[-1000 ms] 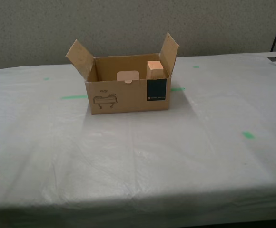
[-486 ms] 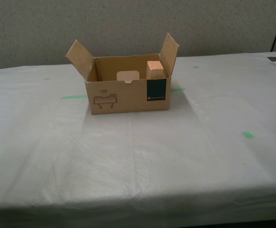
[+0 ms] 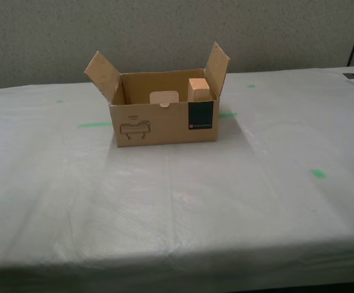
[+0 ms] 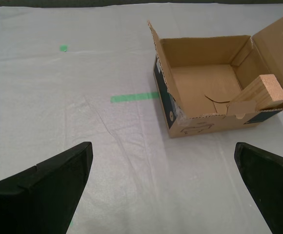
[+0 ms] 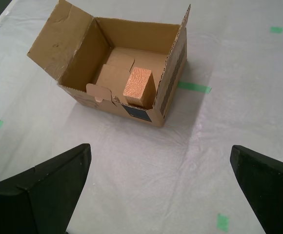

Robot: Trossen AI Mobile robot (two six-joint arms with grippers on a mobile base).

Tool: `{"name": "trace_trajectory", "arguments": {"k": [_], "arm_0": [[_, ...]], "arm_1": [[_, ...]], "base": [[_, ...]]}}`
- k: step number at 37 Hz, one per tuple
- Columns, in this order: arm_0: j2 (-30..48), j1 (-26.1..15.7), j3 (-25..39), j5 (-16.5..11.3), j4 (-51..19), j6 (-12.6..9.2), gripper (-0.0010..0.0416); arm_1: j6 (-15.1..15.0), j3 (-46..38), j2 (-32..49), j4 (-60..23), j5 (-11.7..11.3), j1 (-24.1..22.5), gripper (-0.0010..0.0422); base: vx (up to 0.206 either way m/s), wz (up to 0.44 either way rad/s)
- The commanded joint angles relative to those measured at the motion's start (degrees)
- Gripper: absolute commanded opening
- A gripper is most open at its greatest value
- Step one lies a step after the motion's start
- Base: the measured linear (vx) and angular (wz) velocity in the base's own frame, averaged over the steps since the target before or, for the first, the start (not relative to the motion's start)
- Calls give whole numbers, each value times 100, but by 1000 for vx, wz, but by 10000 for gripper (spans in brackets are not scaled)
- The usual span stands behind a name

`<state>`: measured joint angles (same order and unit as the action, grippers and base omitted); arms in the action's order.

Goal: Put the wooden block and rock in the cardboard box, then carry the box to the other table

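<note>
Exterior view showed the cardboard box (image 3: 163,116) standing on the bench (image 3: 177,201), which was covered with a wrinkled whitish sheet and carried green tape marks (image 3: 94,124). Both side flaps of the box stood up and outward, and its teal label panel (image 3: 201,116) faced the camera. The wooden block (image 3: 199,89) stood inside the box, in the corner toward the exterior view's right, with its top rising above the front wall. The rock could not be seen in any view. My first end effector (image 5: 161,187) hung wide open above the bare sheet, near the box and holding nothing. My second end effector (image 4: 163,183) was also spread wide and empty, apart from the box.
</note>
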<state>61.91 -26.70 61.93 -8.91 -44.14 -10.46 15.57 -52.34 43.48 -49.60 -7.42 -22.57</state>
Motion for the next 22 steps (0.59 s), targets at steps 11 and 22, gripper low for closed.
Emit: {"name": "trace_trajectory", "arguments": {"k": [11,22], "arm_0": [[0,2,4,22,4,-4,399],[0,2,4,22,4,-4,398]], "arm_1": [[11,-4,0,2,-7,0,398],[11,-4,0,4,-7,0,398]], "base": [[0,0],[0,0]]}}
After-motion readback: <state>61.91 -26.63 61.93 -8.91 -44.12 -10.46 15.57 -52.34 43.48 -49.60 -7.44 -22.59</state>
